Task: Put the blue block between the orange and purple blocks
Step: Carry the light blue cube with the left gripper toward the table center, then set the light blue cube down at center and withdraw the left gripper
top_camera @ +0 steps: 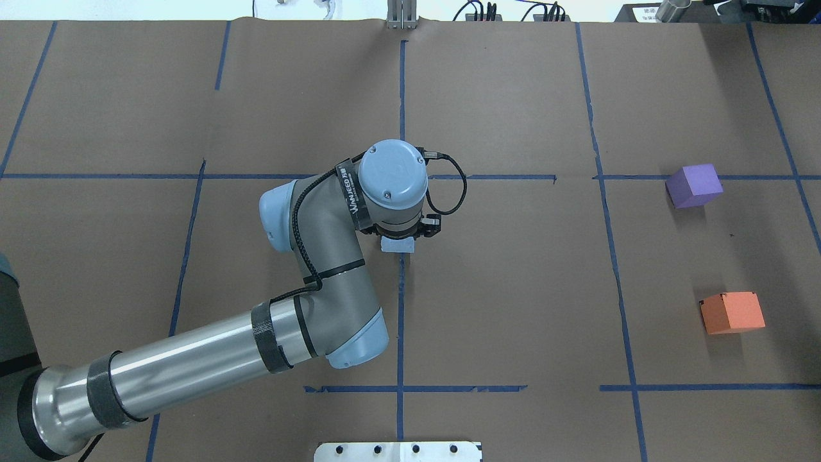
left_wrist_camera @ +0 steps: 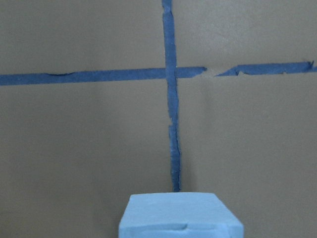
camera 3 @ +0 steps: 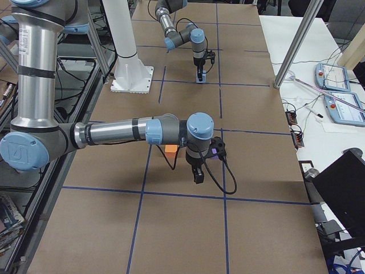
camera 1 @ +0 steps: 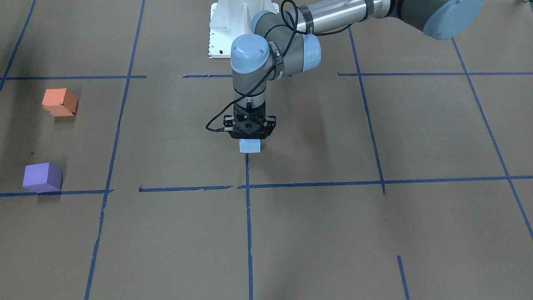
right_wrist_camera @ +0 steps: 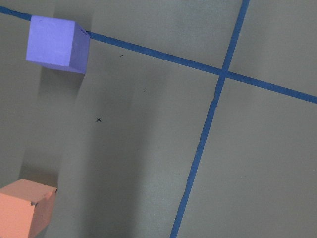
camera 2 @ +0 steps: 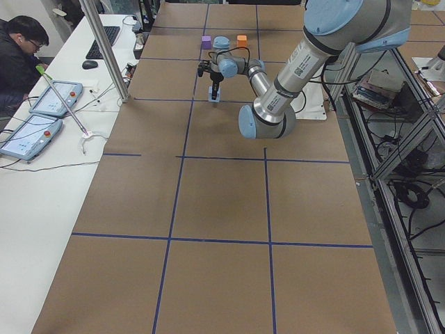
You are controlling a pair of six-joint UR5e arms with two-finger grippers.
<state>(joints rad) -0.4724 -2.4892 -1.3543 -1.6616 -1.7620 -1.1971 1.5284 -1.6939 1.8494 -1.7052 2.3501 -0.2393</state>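
The light blue block [camera 1: 250, 146] sits at the table's middle, at the end of a tape line. My left gripper [camera 1: 250, 139] points straight down onto it with the jaws opening around it. The block fills the bottom edge of the left wrist view [left_wrist_camera: 181, 215]; the fingers are hidden there. The orange block [top_camera: 731, 312] and the purple block [top_camera: 694, 186] stand apart on the right half of the overhead view. They also show in the right wrist view, purple [right_wrist_camera: 57, 44] and orange [right_wrist_camera: 25, 208]. My right gripper [camera 3: 198, 174] hovers near them; I cannot tell whether it is open.
Blue tape lines [top_camera: 401, 301] mark a grid on the brown paper table top. The white robot base plate [top_camera: 397, 451] is at the near edge. An operator [camera 2: 21, 49] sits at a side table with tablets.
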